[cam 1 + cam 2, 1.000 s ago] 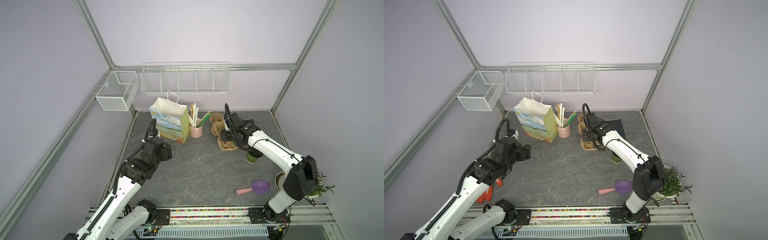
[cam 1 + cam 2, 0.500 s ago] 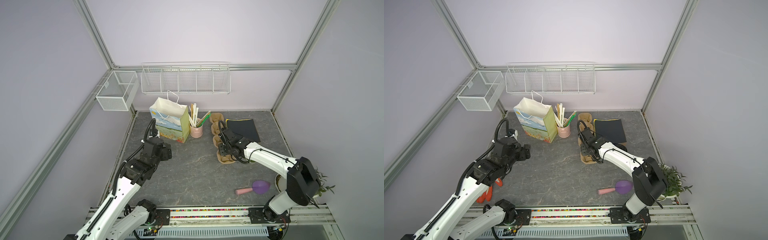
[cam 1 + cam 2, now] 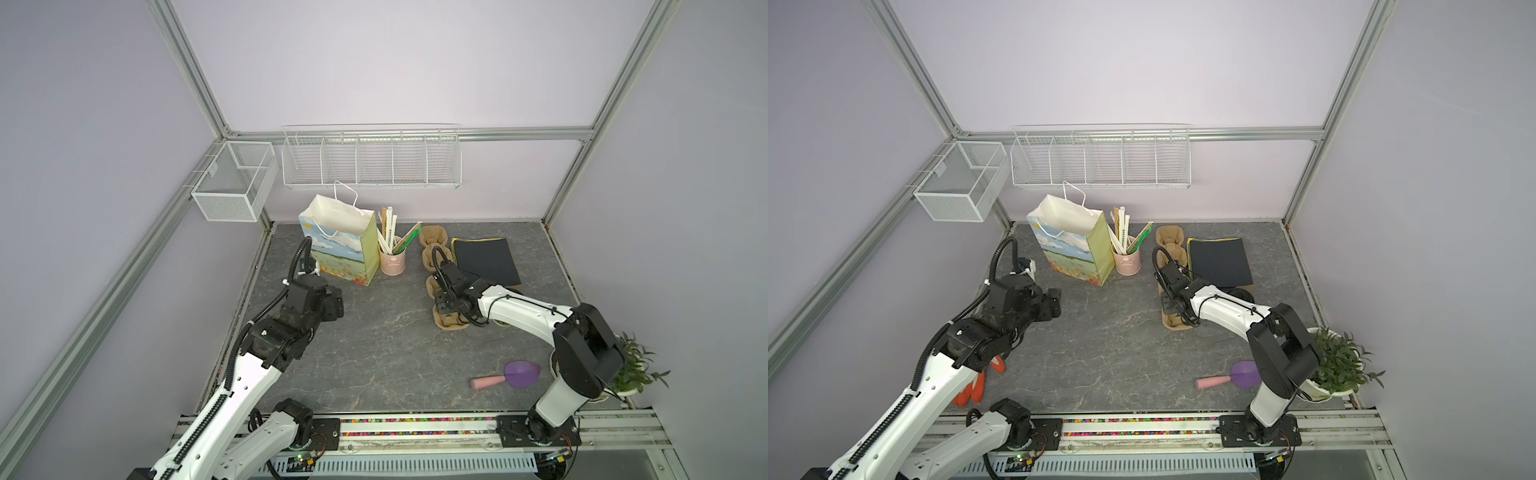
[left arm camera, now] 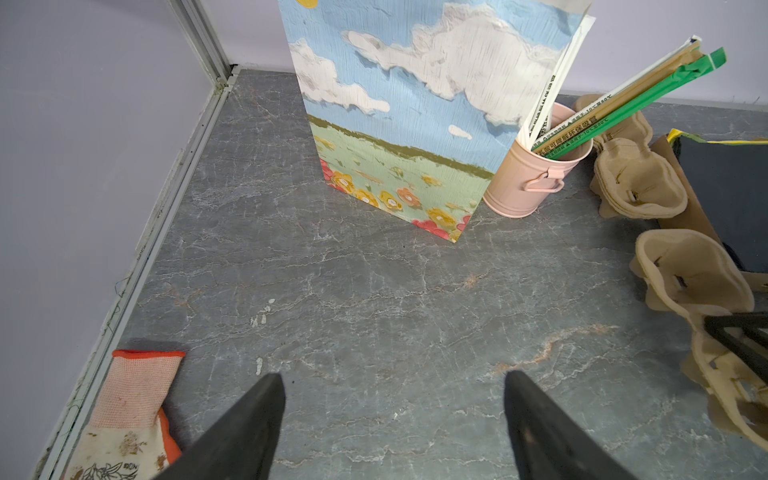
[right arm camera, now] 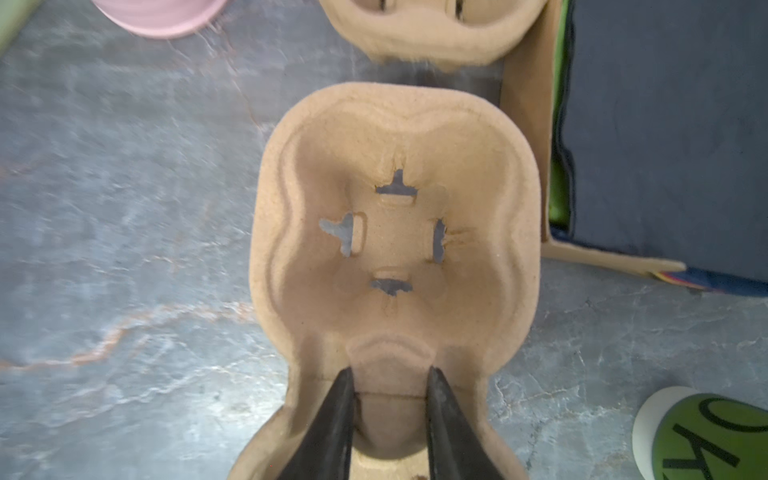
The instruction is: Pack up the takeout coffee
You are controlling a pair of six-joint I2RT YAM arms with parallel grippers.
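The takeout coffee, a green cup (image 5: pixel 706 436) with dark print, stands at the edge of the right wrist view, apart from the fingers. In a top view only its black lid (image 3: pixel 1239 296) peeks out behind the right forearm. My right gripper (image 5: pixel 390 374) is shut on the raised middle ridge of a brown pulp cup carrier (image 5: pixel 395 232), which lies on the table (image 3: pixel 374 353). In both top views it sits low over that carrier (image 3: pixel 446 320). My left gripper (image 4: pixel 395 399) hangs open over bare table in front of the paper bag (image 3: pixel 345 245), holding nothing.
A pink bucket (image 3: pixel 392 262) of straws stands beside the bag. More pulp carriers (image 3: pixel 432 239) and a dark flat pad (image 3: pixel 484 259) lie at the back. A purple scoop (image 3: pixel 519 374) and a potted plant (image 3: pixel 631 370) sit front right. Orange gloves (image 3: pixel 976 386) lie front left.
My right arm has swung forward and down from the back carriers, bringing down the carrier it already held; the forearm now covers the cup. The left arm has not moved.
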